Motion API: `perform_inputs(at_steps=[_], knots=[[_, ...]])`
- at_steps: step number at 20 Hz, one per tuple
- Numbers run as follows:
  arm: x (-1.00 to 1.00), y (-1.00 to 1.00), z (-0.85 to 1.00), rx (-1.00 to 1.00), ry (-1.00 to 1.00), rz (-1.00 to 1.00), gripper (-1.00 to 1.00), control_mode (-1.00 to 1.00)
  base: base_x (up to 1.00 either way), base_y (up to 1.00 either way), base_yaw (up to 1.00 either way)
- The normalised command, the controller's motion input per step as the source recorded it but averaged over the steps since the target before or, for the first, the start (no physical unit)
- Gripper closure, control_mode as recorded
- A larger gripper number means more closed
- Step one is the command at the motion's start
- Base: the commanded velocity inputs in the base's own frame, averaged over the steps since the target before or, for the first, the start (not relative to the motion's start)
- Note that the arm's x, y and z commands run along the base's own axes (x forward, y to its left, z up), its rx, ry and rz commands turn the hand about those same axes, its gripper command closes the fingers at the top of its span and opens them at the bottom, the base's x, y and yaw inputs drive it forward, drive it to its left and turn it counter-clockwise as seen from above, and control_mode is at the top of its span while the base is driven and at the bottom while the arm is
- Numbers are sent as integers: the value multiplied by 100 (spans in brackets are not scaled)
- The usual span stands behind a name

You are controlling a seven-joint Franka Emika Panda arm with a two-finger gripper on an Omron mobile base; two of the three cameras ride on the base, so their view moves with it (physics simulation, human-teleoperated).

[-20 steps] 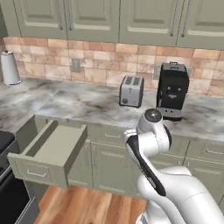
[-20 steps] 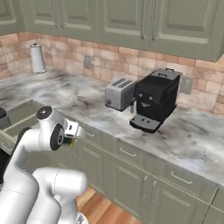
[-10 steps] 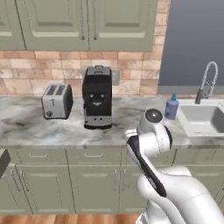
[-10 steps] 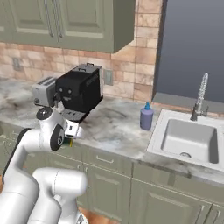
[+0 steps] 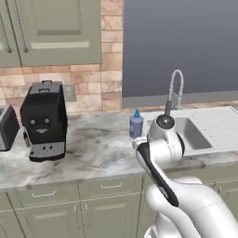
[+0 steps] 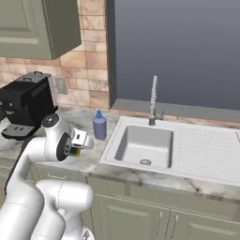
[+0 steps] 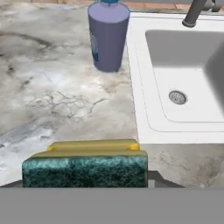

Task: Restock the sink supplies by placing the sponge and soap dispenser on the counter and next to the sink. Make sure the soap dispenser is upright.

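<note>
My gripper [image 7: 86, 180] is shut on the sponge [image 7: 85, 163], a yellow block with a dark green layer, held just above the marble counter [image 7: 52, 92]. From the right base view the gripper [image 6: 79, 143] hangs over the counter's front edge, left of the sink [image 6: 117, 137]. The soap dispenser [image 7: 108, 36], lavender-blue with a blue pump, stands upright on the counter beside the sink's rim [image 7: 139, 87]. The same bottle [image 5: 136, 124] [image 6: 99, 125] sits at the basin's back left corner, beyond the gripper. The chrome spring faucet [image 6: 153, 100] rises behind the basin.
A black coffee machine [image 5: 42, 121] [image 6: 26, 110] stands on the counter to the left, with a toaster [image 5: 6, 128] beyond it. A ribbed drainboard [image 6: 208, 150] lies right of the basin. Olive upper cabinets [image 5: 51, 30] hang over the left part of the counter.
The whole picture has shifted: the base has driven right along the counter, bringing the sink and the soap dispenser close. The sponge stays in the gripper.
</note>
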Motion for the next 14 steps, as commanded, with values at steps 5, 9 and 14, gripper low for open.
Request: perform_inputs(at_steps=[5, 9, 14], knots=[[0, 0, 0, 0, 0, 0, 100, 100, -2, 30, -30], [25, 1, -4, 0, 1, 0, 100, -100, 14, 39, -7], [64, -14, -28, 1, 7, 0, 100, -100, 0, 0, 0]])
